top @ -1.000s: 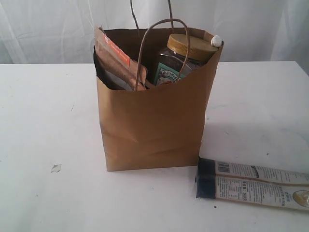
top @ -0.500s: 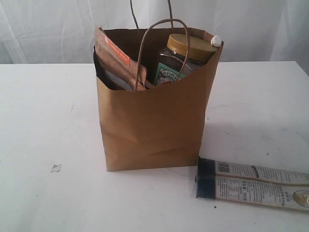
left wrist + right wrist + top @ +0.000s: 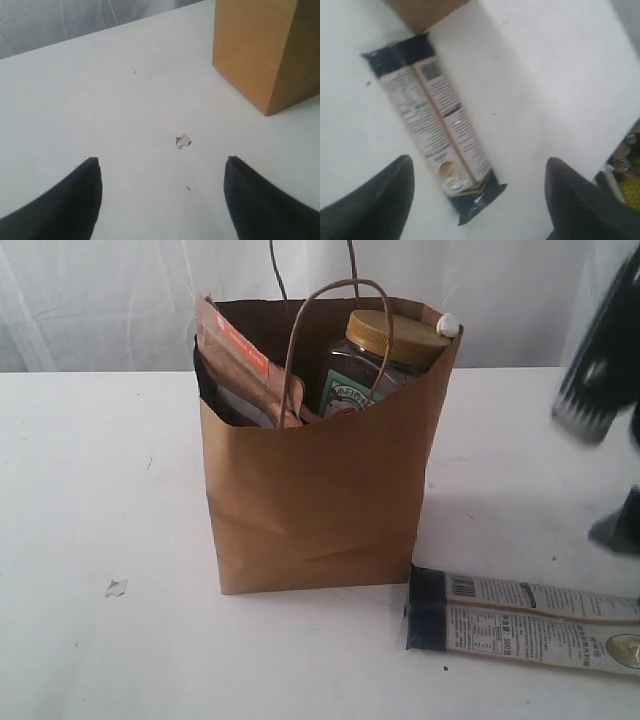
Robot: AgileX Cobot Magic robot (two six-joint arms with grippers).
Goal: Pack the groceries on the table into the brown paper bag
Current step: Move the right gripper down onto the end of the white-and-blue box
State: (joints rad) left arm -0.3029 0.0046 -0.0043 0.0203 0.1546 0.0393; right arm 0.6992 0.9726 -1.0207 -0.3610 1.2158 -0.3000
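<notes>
The brown paper bag (image 3: pixel 320 500) stands upright mid-table. A brown-orange pouch (image 3: pixel 235 365), a gold-lidded jar (image 3: pixel 385 355) and a white cap (image 3: pixel 448 325) poke out of its top. The long white-blue packet (image 3: pixel 530 620) lies flat on the table (image 3: pixel 100 490) to the right of the bag's base. My right gripper (image 3: pixel 592 480) hangs blurred at the right edge, above the packet. In the right wrist view it is open (image 3: pixel 480 161), holding nothing, and the packet (image 3: pixel 437 130) lies below, its dark end between the fingers. My left gripper (image 3: pixel 163 160) is open over bare table, apart from the bag (image 3: pixel 260 50).
A small chipped scuff (image 3: pixel 116 588) marks the tabletop at the front left, just ahead of the left fingers (image 3: pixel 183 141). White curtain hangs behind the table. The table's right edge, with clutter beyond it (image 3: pixel 627 165), shows in the right wrist view.
My right gripper has come into the exterior view from the right edge, above the packet. The bag, its contents and the packet have not moved.
</notes>
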